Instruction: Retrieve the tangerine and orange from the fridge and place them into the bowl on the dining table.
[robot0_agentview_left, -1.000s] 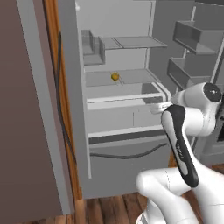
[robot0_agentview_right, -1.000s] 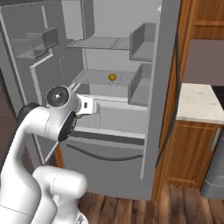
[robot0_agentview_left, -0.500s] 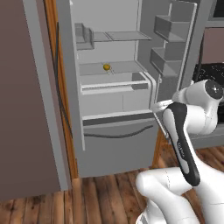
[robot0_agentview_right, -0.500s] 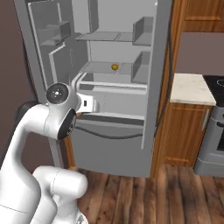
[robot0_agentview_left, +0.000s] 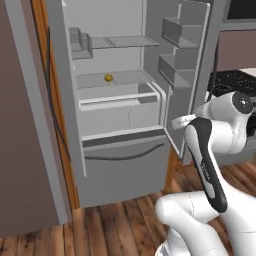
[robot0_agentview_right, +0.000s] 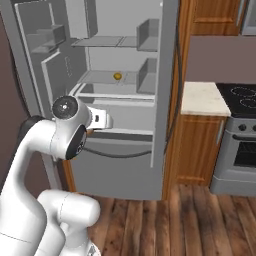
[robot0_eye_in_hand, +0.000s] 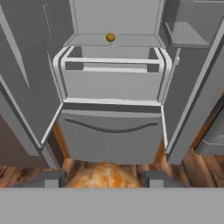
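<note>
The gripper (robot0_eye_in_hand: 104, 178) is pinched on an orange fruit (robot0_eye_in_hand: 104, 176), well back from the open fridge (robot0_agentview_left: 120, 125). A second, smaller fruit (robot0_eye_in_hand: 110, 37) sits on the middle shelf (robot0_eye_in_hand: 114, 40). A loose pinch could drop the fruit onto the wooden floor (robot0_agentview_right: 190, 220) during travel

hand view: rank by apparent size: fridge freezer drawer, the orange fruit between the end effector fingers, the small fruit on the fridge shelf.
1. Freezer drawer, largest by far.
2. Orange fruit between the end effector fingers; it sits right at the camera, so its apparent size is inflated.
3. Small fruit on the shelf, tiny and far back; true size against the held fruit is unsure.
</note>
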